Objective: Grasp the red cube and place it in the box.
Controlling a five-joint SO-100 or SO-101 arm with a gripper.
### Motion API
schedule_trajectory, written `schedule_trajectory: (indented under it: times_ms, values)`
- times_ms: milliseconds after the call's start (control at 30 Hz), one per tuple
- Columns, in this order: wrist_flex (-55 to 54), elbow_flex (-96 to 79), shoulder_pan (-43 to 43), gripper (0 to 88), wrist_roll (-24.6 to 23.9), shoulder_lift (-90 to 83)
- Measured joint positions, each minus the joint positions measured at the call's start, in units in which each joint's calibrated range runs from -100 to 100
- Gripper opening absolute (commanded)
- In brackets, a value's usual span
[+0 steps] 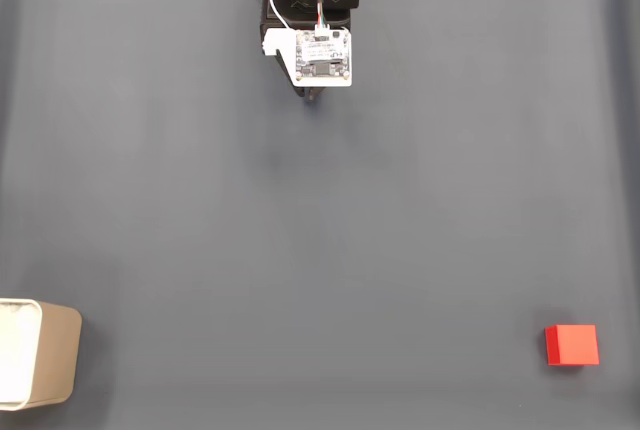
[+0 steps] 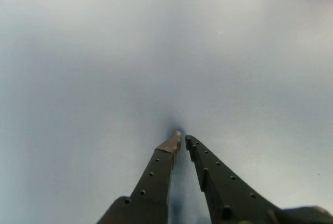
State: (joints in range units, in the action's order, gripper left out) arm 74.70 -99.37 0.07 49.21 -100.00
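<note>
end effector [image 2: 182, 139] nearly closed, empty, over the grey surface [image 1: 320, 230]; red cube [image 1: 572, 344] far from box [image 1: 38, 354].

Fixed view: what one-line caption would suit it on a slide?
Arm folded at the top edge, red cube at lower right, box at lower left on a dark grey mat.

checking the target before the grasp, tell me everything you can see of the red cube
The red cube is a small, plain, bright red block with matte faces and crisp edges. In the fixed view it sits flat on the dark grey mat near the lower right corner, casting a slight shadow along its lower edge. Nothing but the mat touches it.
</note>
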Motion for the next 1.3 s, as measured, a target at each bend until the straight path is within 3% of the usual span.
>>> schedule_trajectory:
  times_ms: [967, 1300]
  values:
    - [-0.32, 0.0, 0.0, 0.0, -0.39, 0.0]
    - [-9.86, 0.0, -0.52, 0.0, -0.78, 0.61]
